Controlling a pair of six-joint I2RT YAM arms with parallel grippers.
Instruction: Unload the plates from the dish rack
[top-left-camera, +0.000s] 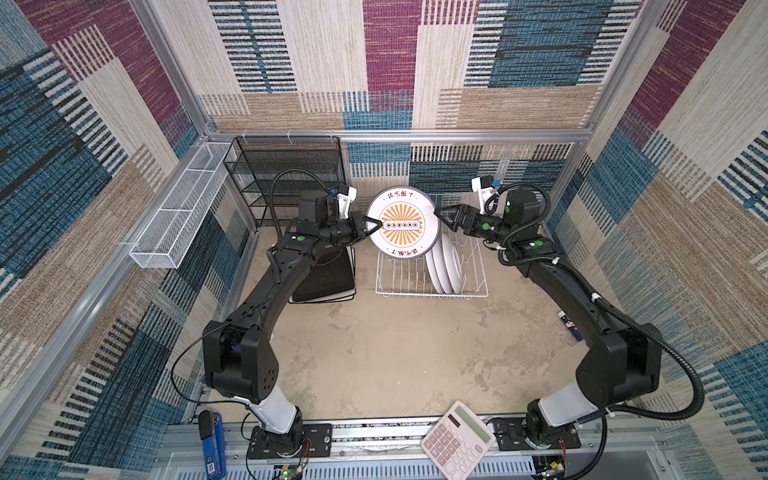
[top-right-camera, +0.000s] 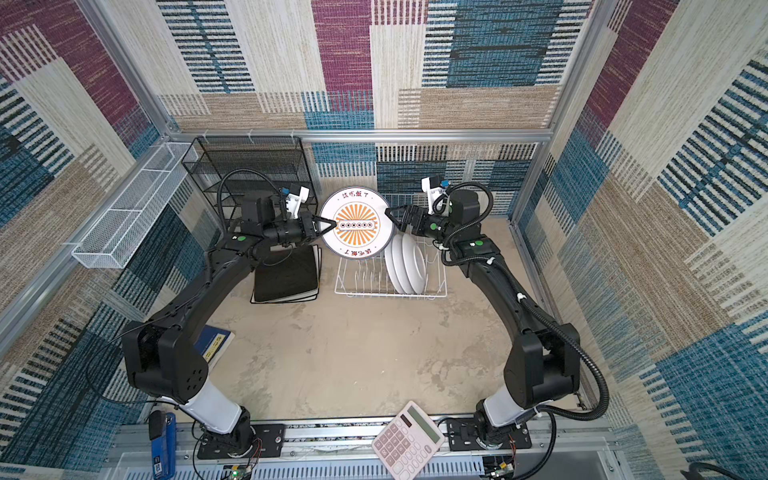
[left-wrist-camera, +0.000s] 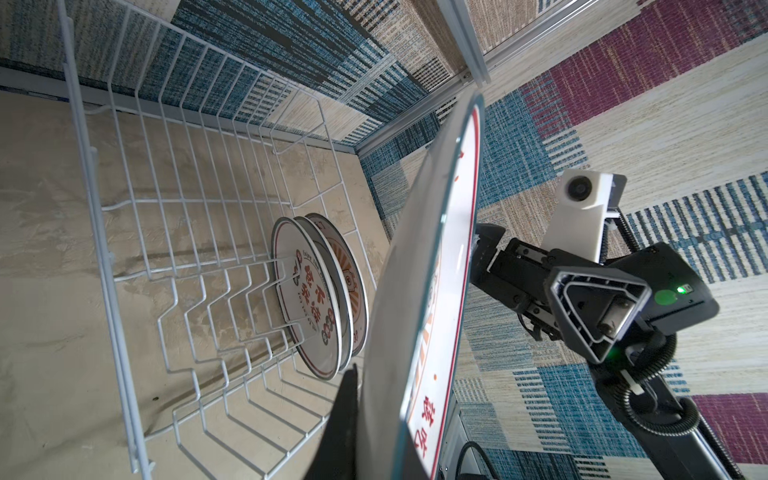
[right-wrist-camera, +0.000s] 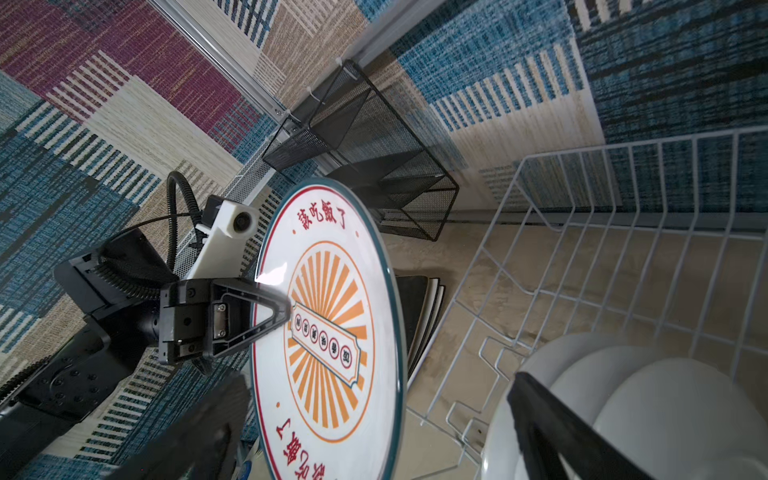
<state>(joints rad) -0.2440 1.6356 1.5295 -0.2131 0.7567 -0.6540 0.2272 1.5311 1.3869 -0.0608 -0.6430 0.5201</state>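
Observation:
A round white plate (top-left-camera: 402, 224) (top-right-camera: 356, 226) with an orange sunburst face hangs above the dish rack (top-left-camera: 432, 292) (top-right-camera: 390, 293), tilted towards the camera. My left gripper (top-left-camera: 374, 226) (top-right-camera: 328, 225) (left-wrist-camera: 386, 415) is shut on its left rim. My right gripper (top-left-camera: 444, 218) (top-right-camera: 395, 218) (right-wrist-camera: 374, 415) is open at the plate's right edge, a finger on either side. Three round plates (top-left-camera: 446, 266) (top-right-camera: 407, 262) (left-wrist-camera: 320, 299) (right-wrist-camera: 644, 407) stand upright in the rack's right half. A black notebook tops a stack left of the rack.
A black mesh shelf (top-left-camera: 286, 174) stands at the back left. A long white mesh basket (top-left-camera: 178, 212) hangs on the left wall. A pink calculator (top-left-camera: 457, 440) and a blue tool (top-left-camera: 214, 449) lie at the front rail. A small blue item (top-left-camera: 569, 324) lies by the right arm.

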